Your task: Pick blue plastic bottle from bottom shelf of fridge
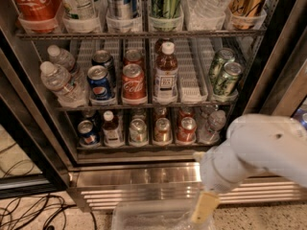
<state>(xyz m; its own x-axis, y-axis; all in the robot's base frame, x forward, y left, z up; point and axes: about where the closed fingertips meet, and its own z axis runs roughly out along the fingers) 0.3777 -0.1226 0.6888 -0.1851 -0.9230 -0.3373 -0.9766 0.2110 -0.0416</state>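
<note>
Down before the fridge (139,175) grille, my gripper (203,209) is hanging at lower right; it is open and empty. The blue plastic bottle (112,128) is standing on the bottom shelf (144,148), seemingly second lane from left.

On the bottom shelf (144,150) of the fridge (139,174) you have six things in the front row: one blue plastic bottle (111,128), four cans (138,131) and one clear water bottle (213,123) at the right end. More cans stand farther back, too hidden to count. On the middle rack (144,105) you can count two crinkled water bottles (58,83), two blue cans (99,83), two red cans (134,83), one larger brown bottle (166,73) and two green cans (227,78). You have one gripper (202,209), near right, before the base grille (120,195), and one clear bin (153,217) left of it.
</note>
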